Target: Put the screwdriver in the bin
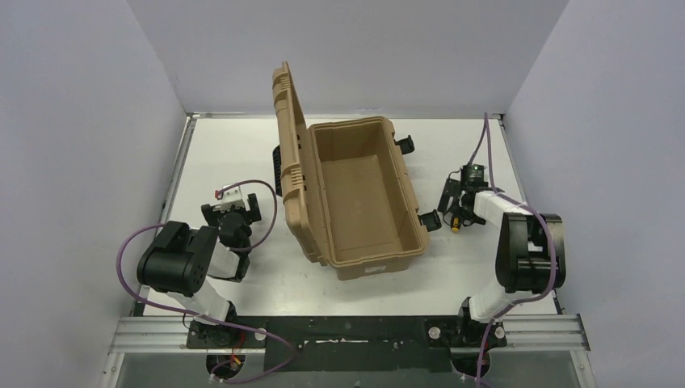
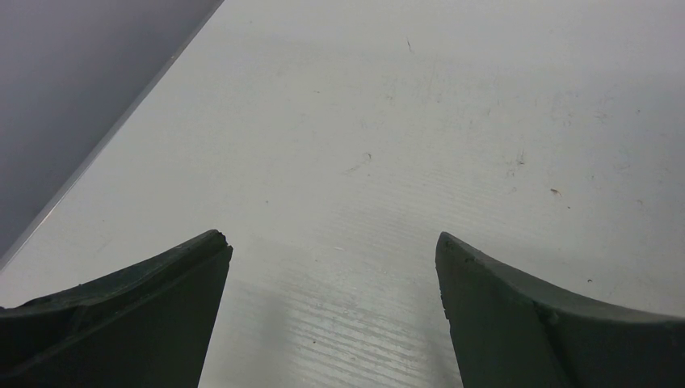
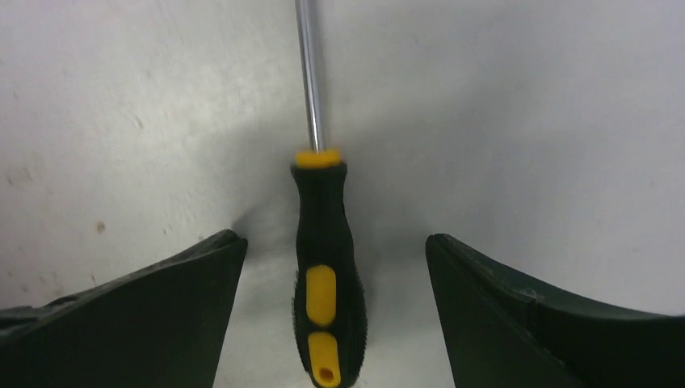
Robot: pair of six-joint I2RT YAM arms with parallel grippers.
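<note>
Tabletop (image 1: 242,145), white and lightly scuffed, carries everything here, with grey walls on three sides. The bin (image 1: 359,202) is the biggest thing on it, a tan hard case standing near the middle with its ribbed lid (image 1: 288,113) swung up on the left side and its deep tub bare. Two black latches (image 1: 430,220) hang off the tub's right wall.

The left arm is folded low to the left of the case. The left gripper (image 2: 333,239) hovers over bare table, its dark fingers spread wide with nothing between them.

The right arm reaches forward on the far side of the case from it. The right gripper (image 3: 335,239) is down close to the table, just beside the nearer latch, jaws wide apart.

The screwdriver (image 3: 321,202) lies flat on the table to the right of the bin, outside it. In the right wrist view it sits about midway between the two fingers, with a clear gap on each side, so neither finger touches it. Its black and yellow handle points back toward the wrist, and the thin silver shaft runs straight away from the gripper.
</note>
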